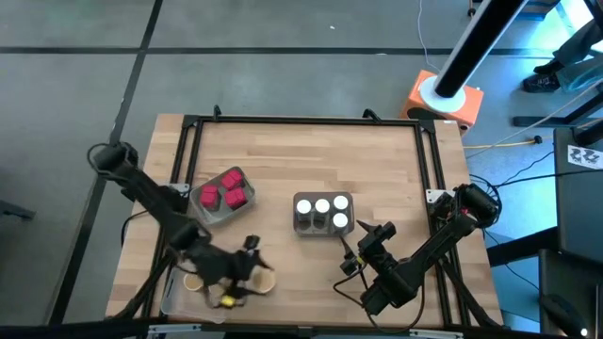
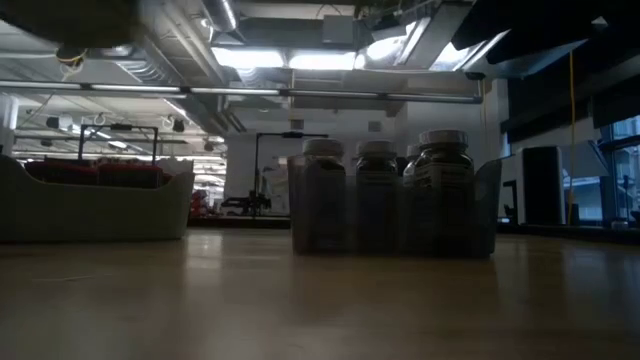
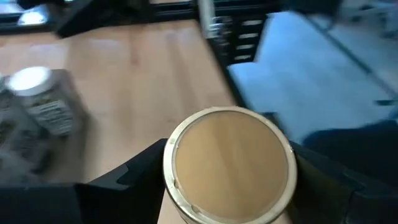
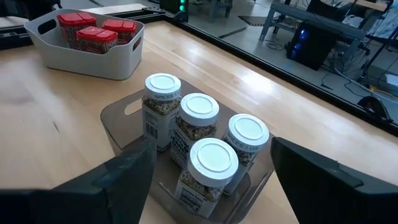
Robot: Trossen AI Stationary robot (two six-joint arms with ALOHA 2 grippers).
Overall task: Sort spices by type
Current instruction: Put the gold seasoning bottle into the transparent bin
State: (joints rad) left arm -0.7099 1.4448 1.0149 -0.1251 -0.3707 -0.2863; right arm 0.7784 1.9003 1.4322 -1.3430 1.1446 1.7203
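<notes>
Tan-lidded jar [image 3: 229, 163] sits pinched in my left gripper [image 1: 247, 268] at lower left, while my right gripper [image 4: 211, 171], spread, faces four white-lidded jars [image 4: 202, 134].

The bench [image 1: 283, 160] was a light wooden slab edged by a black frame. Directly on it stood a grey bin [image 1: 209, 209] holding red-lidded jars, near its left side, and a clear tray [image 4: 118, 118] holding four white-lidded jars, near its middle.
</notes>
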